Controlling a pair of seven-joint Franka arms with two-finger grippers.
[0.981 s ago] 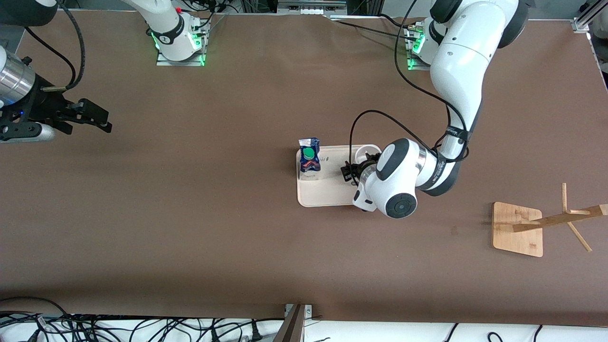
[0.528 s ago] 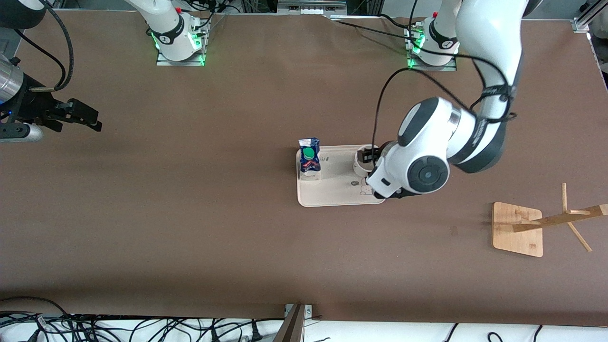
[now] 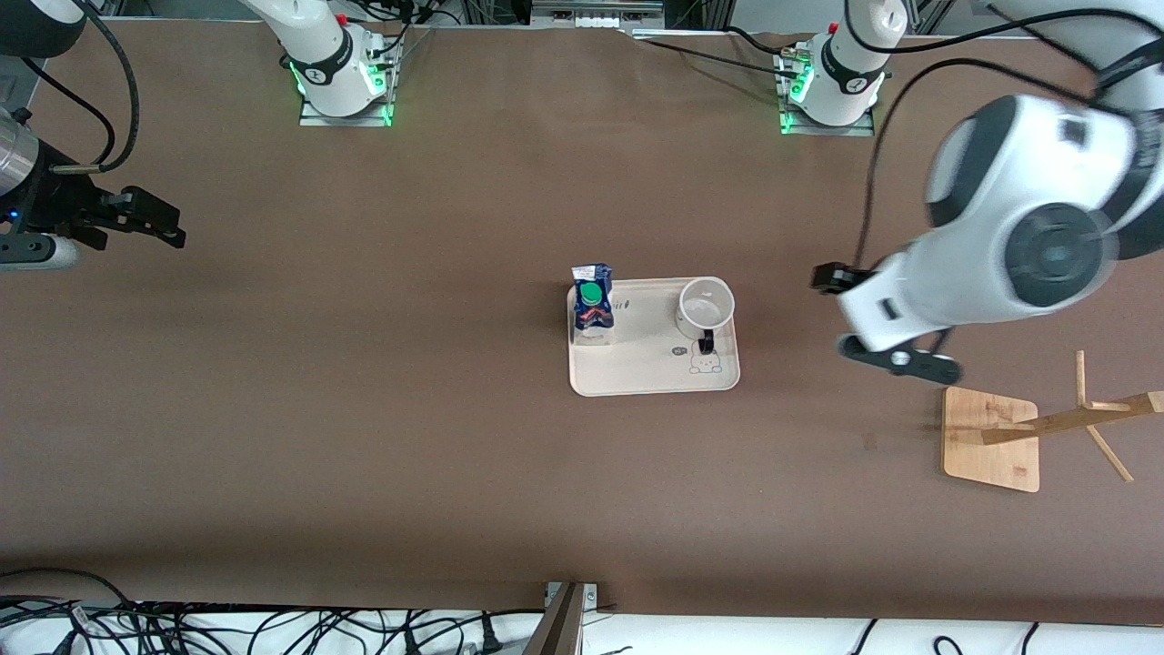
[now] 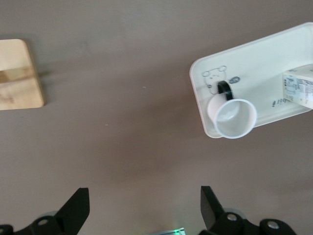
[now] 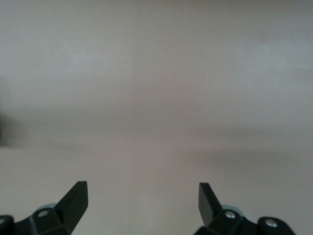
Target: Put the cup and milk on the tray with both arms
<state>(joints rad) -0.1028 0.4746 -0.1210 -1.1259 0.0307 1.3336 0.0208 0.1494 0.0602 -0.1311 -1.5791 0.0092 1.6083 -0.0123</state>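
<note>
The cream tray (image 3: 650,368) lies mid-table. The white cup (image 3: 706,304) stands upright on it at the left arm's end, its black handle (image 3: 707,344) toward the front camera. The blue and white milk (image 3: 592,305) with its green cap stands on the tray's other end. My left gripper (image 3: 857,316) is open and empty, raised over bare table between the tray and the wooden rack. Its wrist view shows the cup (image 4: 235,116), the tray (image 4: 259,63), the milk (image 4: 299,88) and its open gripper (image 4: 145,205). My right gripper (image 3: 166,223) waits open and empty at the right arm's end, over bare table (image 5: 142,203).
A wooden rack with a flat base (image 3: 991,438) and a leaning pole (image 3: 1073,420) stands toward the left arm's end, nearer the front camera than the left gripper. Its base also shows in the left wrist view (image 4: 17,73). Cables lie along the table's near edge.
My left gripper has let go of the cup, risen and swung away toward the left arm's end of the table. The cup stays on the tray. My right gripper has drawn back slightly.
</note>
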